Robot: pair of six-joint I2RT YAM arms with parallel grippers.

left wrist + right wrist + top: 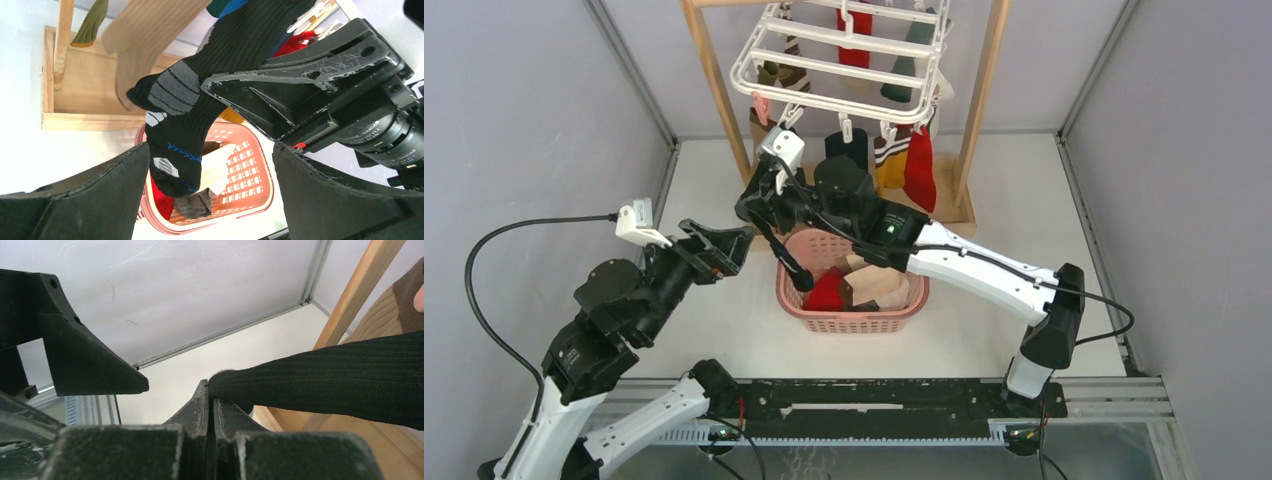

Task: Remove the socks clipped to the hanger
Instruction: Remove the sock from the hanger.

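Note:
The white hanger (824, 92) hangs at the back with several socks clipped on it, among them a red one (919, 165), an orange one (892, 172) and a black one (849, 145). My right gripper (756, 208) (210, 390) is shut on the middle of a black sock (786, 255) (320, 375) with grey and blue marks. That sock (185, 135) hangs down over the pink basket (854, 322). My left gripper (729, 248) (210, 150) is open and empty, just left of the hanging sock, which shows between its fingers.
The pink basket (255, 197) holds loose socks, red (826, 292) and beige (879, 285). The wooden rack (979, 100) carrying the hanger stands behind it on a wooden base (85, 102). Grey walls close in left, right and back.

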